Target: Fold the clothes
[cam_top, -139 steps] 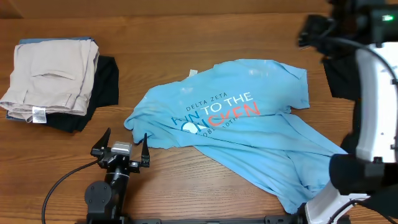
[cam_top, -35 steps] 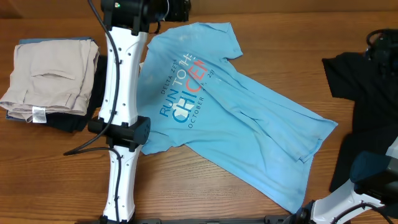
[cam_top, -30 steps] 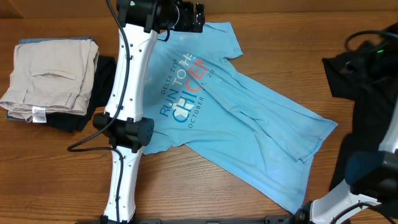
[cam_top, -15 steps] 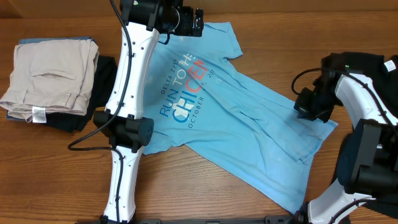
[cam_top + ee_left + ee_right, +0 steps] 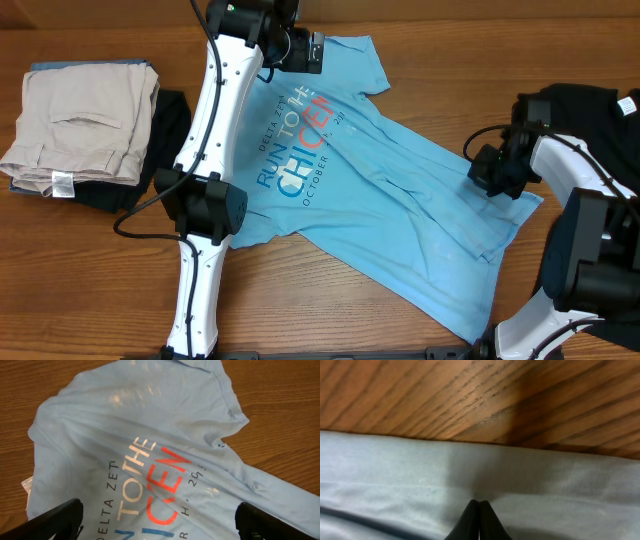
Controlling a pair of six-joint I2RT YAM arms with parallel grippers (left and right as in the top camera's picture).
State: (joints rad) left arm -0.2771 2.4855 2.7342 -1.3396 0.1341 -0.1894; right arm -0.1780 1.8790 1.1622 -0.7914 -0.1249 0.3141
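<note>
T-shirt (image 5: 400, 210) spread diagonally across middle of table (image 5: 330, 320), print up. Left gripper (image 5: 308, 52) wide open, empty, hovering over shirt's top end. Right gripper (image 5: 479, 506) pinched tight at hem edge (cloth caught? can't tell). Best confirm bite before lifting; lift both ends evenly.

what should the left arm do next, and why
Probably lower the left gripper onto the T-shirt and close on its upper edge. Its jaws stand wide open above the cloth, holding nothing, while the right gripper is shut at the shirt's opposite edge, seemingly pinching it. A fold likely needs both ends held.
</note>
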